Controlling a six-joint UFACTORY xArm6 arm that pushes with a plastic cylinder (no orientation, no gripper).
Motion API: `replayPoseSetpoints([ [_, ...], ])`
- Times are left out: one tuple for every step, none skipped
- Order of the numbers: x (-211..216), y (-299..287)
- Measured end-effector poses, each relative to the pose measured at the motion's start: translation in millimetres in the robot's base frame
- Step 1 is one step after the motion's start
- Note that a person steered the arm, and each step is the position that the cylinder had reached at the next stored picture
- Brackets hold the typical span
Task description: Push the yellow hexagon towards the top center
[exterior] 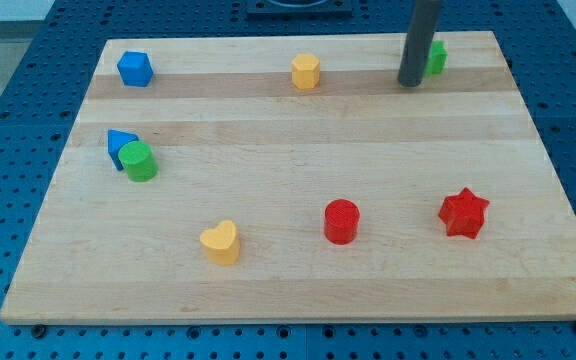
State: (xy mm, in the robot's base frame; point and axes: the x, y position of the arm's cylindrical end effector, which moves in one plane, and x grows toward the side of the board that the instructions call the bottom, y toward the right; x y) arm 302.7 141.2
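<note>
The yellow hexagon [306, 72] stands near the view's top, about at the centre of the wooden board [298, 270]. My tip [410, 83] rests on the board well to the right of the hexagon, apart from it. A green block [436, 57] sits right behind the rod, partly hidden by it; its shape cannot be made out.
A blue block [135, 69] is at the top left. A blue triangle [118, 145] touches a green cylinder [139, 160] at the left. A yellow heart [221, 242], a red cylinder [341, 221] and a red star [464, 213] lie along the bottom.
</note>
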Motion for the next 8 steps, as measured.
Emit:
replayPoseSetpoints([
  [9.3,-22.5],
  [19.9,-41.9],
  [15.3,-76.1],
  [25.9,-95.2],
  [14.7,-119.6],
  [14.6,-134.9],
  [-1.2,-141.5],
  [3.3,-142.4],
])
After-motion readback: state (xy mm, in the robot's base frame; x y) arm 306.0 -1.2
